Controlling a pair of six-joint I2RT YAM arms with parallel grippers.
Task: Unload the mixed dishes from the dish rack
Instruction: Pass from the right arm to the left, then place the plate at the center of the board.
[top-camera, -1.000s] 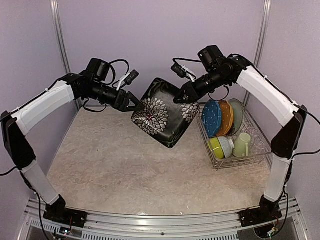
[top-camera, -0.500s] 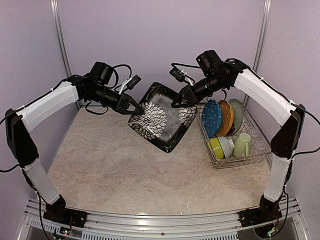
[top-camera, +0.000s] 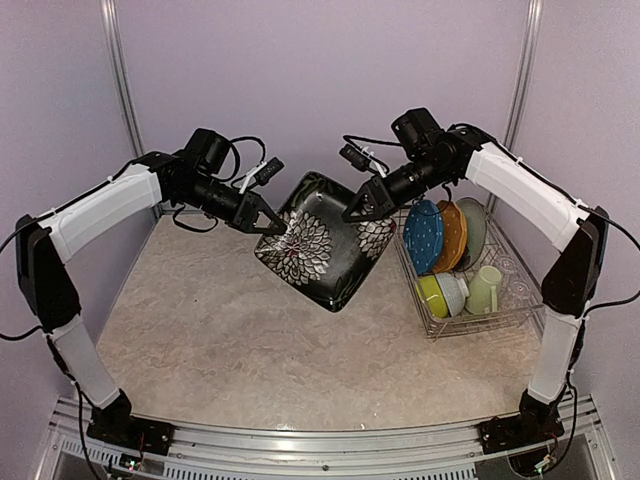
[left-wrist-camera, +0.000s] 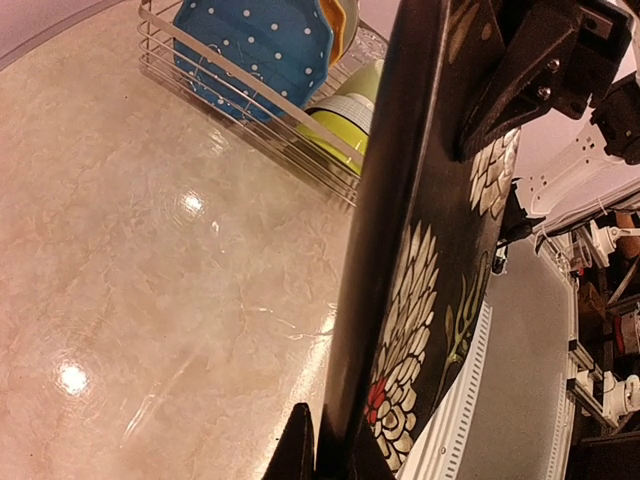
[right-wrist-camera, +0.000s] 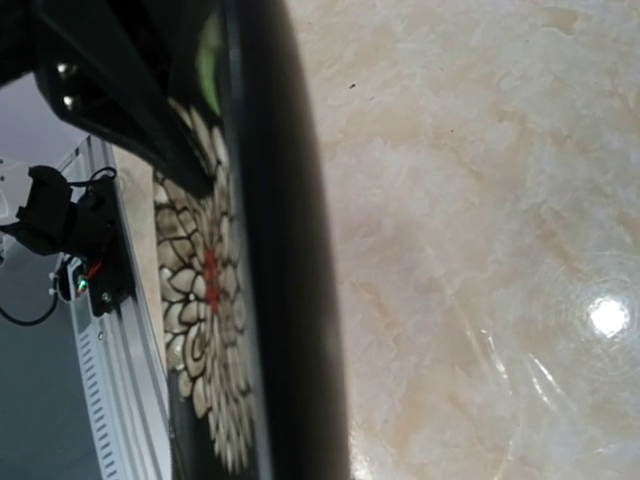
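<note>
The black square plate, with white flowers, hangs tilted above the table, between the arms. My left gripper is shut on its left edge, and my right gripper is shut on its upper right edge. In the left wrist view the plate runs edge-on up from my left gripper. The right wrist view shows the plate's dark rim close up. In the dish rack at the right stand a blue dotted plate, an orange plate, a pale green plate, a lime bowl, a white bowl and a pale green mug.
The marbled tabletop stretches left and in front of the rack. Purple walls close the back and sides. A metal rail runs along the near edge by the arm bases.
My left gripper has reached the plate's left edge and shut on it. The plate, still in the right gripper, has moved a little down.
</note>
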